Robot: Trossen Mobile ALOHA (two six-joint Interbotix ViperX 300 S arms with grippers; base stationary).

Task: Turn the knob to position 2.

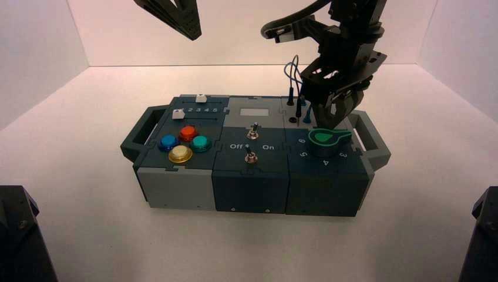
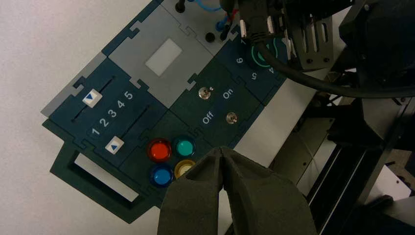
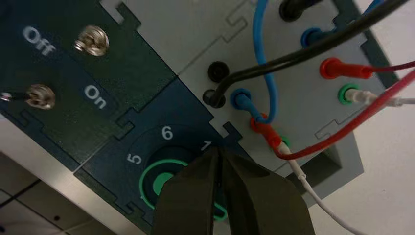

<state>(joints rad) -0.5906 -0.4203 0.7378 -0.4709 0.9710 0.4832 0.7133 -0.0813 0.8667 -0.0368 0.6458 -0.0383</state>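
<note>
The knob (image 1: 325, 141) sits on the box's right section, and its green pointer tip aims toward the right handle, just past the digit 3 (image 1: 342, 155). Digits 6, 5, 4 and 3 show around it; the digit 2 is hidden in every view. My right gripper (image 1: 335, 114) hangs shut just behind and above the knob. In the right wrist view its closed fingertips (image 3: 218, 149) lie over the knob (image 3: 159, 183) near the digit 1 (image 3: 206, 145). My left gripper (image 1: 191, 32) is raised at the back left, shut and empty (image 2: 222, 149).
Two metal toggle switches (image 1: 252, 130) with Off and On lettering stand mid-box. Four coloured push buttons (image 1: 188, 133) and two white sliders (image 1: 178, 114) are on the left section. Plugged wires (image 1: 296, 88) rise right behind the knob. The box's right handle (image 1: 373, 138) juts out.
</note>
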